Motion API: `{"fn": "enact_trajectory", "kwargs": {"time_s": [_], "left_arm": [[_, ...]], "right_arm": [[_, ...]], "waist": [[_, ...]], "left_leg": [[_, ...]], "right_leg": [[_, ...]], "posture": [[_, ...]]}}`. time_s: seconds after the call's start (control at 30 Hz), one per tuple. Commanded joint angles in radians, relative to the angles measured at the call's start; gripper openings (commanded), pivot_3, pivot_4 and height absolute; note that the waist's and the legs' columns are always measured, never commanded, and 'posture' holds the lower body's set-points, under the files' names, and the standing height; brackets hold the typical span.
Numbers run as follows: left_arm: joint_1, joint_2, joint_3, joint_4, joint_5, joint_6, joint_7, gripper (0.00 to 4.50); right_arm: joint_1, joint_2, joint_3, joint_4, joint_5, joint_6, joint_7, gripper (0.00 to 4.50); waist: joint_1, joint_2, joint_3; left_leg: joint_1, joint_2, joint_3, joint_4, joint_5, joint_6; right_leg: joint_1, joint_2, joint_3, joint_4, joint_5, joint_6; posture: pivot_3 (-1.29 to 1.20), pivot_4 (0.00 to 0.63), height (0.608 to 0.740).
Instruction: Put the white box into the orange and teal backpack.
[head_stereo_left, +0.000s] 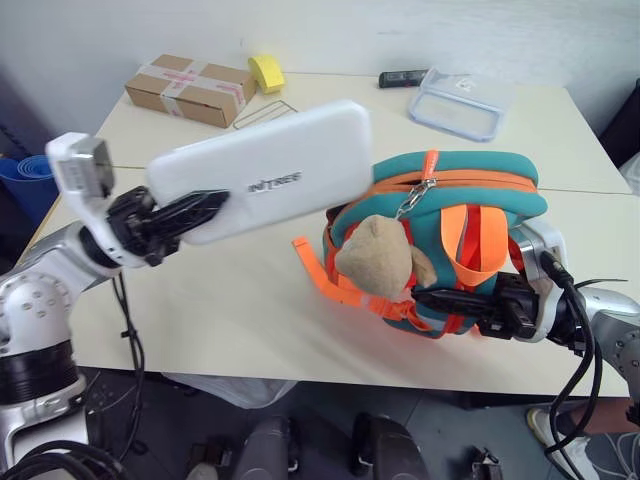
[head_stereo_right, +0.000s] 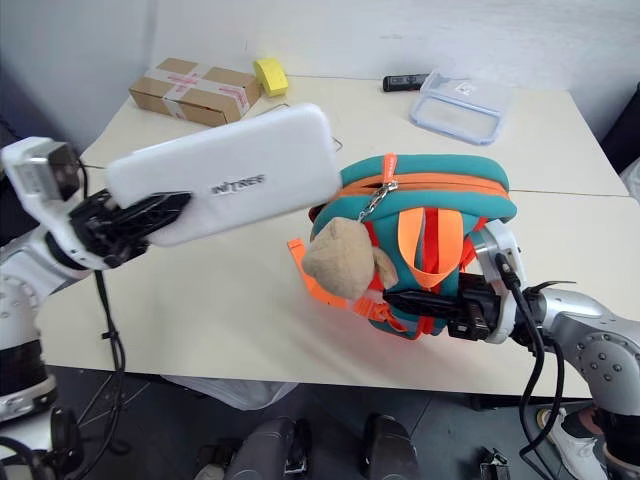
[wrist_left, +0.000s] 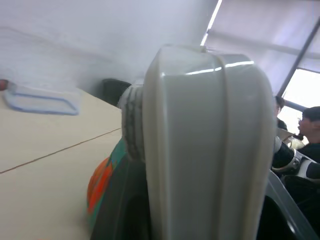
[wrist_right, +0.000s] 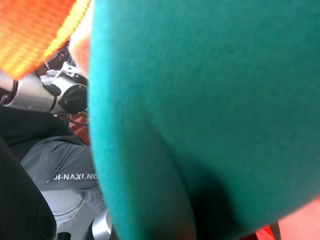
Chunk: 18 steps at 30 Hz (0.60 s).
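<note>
Bright, even light over the pale beige tabletop, shadows soft beneath the orange and teal fabric backpack. Wrist views blur close up; glare streaks the glossy flat white plastic box.

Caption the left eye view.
Left gripper lifts flat white plastic box beside unzipped orange-teal backpack, gripped by right gripper.

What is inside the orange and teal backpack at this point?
Nothing can be told: the orange and teal backpack has its zipper open, but the interior is hidden from view. The white box is outside, held in the air by the left end effector beside the backpack's top.
</note>
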<state>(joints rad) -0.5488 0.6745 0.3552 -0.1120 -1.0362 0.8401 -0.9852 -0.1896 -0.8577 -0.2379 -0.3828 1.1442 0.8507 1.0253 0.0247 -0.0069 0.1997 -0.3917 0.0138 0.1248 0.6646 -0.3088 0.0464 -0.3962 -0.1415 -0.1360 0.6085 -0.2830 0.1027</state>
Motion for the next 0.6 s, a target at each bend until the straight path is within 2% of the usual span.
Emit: {"fn": "enact_trajectory", "kwargs": {"time_s": [0.03, 0.13, 0.23, 0.33, 0.47, 0.53, 0.6], "left_arm": [[-0.069, -0.014, -0.084, 0.012, 0.078, -0.086, -0.057, 1.26], [-0.108, -0.003, -0.182, 0.024, 0.168, -0.145, -0.129, 1.26], [-0.133, 0.033, -0.313, 0.039, 0.344, -0.268, -0.192, 1.26], [-0.203, 0.013, -0.416, 0.08, 0.476, -0.332, -0.171, 1.26], [-0.306, -0.074, -0.526, 0.113, 0.575, -0.343, -0.129, 1.26], [-0.395, -0.213, -0.585, 0.196, 0.623, -0.347, -0.062, 1.26], [-0.448, -0.308, -0.639, 0.283, 0.697, -0.4, -0.03, 1.26]], "right_arm": [[-0.004, 0.009, 0.003, -0.006, -0.014, -0.015, 0.026, 0.02], [-0.007, 0.017, -0.002, -0.004, -0.023, -0.015, 0.025, 0.02], [-0.02, 0.023, -0.002, 0.004, -0.036, -0.018, 0.019, 0.02], [-0.041, 0.036, 0.004, 0.021, -0.052, -0.022, 0.015, 0.02], [-0.06, 0.055, 0.016, 0.029, -0.068, -0.021, 0.012, 0.02], [-0.065, 0.068, 0.027, 0.032, -0.079, -0.028, 0.01, 0.02], [-0.068, 0.077, 0.037, 0.032, -0.089, -0.035, 0.01, 0.02]], "waist": [[0.0, 0.0, 0.0], [0.0, 0.0, 0.0], [0.0, 0.0, 0.0], [0.003, 0.0, 0.0], [0.005, 0.0, 0.0], [0.007, 0.0, 0.0], [0.012, 0.0, 0.0]], "left_leg": [[0.0, 0.0, 0.0, 0.0, 0.0, 0.0], [0.0, 0.0, 0.001, 0.0, 0.0, 0.0], [0.0, 0.001, 0.002, 0.0, 0.0, 0.0], [0.0, 0.001, 0.002, 0.001, 0.0, 0.001], [-0.001, 0.0, 0.001, 0.002, 0.001, 0.001], [-0.001, 0.0, 0.001, 0.002, 0.001, 0.002], [-0.001, 0.0, 0.0, 0.003, 0.002, 0.003]], "right_leg": [[0.0, 0.002, 0.0, 0.0, 0.0, 0.0], [0.0, 0.003, 0.001, 0.0, 0.0, 0.0], [0.0, 0.004, 0.001, -0.001, 0.0, 0.0], [0.0, 0.004, 0.001, -0.002, 0.0, 0.0], [0.0, 0.002, 0.001, -0.004, 0.0, 0.001], [0.001, 0.002, 0.001, -0.002, 0.001, 0.001], [0.002, 0.003, 0.0, -0.002, 0.001, 0.002]], "posture": [[0.0, 0.15, 0.74], [0.0, 0.15, 0.74], [0.0, 0.15, 0.74], [0.0, 0.15, 0.74], [0.0, 0.15, 0.74], [0.0, 0.15, 0.74], [0.0, 0.15, 0.74]]}}
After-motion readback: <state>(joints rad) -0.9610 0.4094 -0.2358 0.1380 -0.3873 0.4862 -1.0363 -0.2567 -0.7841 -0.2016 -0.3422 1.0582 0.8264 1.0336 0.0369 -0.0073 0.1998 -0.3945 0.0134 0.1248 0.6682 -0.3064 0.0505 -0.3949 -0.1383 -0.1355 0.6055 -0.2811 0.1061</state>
